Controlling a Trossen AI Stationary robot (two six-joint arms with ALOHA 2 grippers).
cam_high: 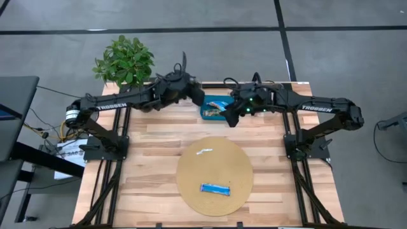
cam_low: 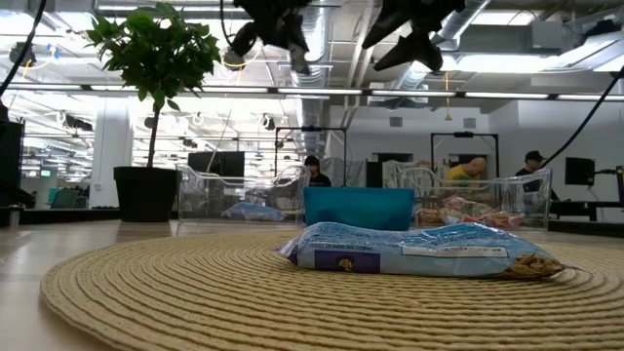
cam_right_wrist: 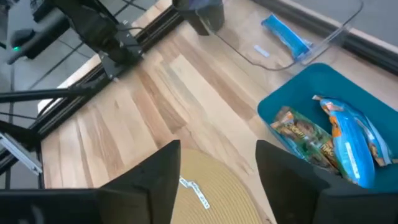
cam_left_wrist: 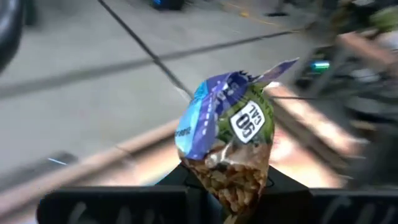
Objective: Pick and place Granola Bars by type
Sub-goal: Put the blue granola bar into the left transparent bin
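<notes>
Closest to me, a blue bar (cam_low: 419,251) lies on the woven mat (cam_high: 191,184), well clear of both hands. My left hand (cam_left_wrist: 227,199) pinches a blue-and-green granola bar (cam_left_wrist: 227,146) by its lower end, lifted off the tabletop (cam_high: 146,140). My right hand (cam_right_wrist: 217,171) hangs spread and empty just beside the teal tray (cam_right_wrist: 280,106) (more bars lie inside). I judge I should carry this one level and slow, since a one-end pinch may let it swing.
</notes>
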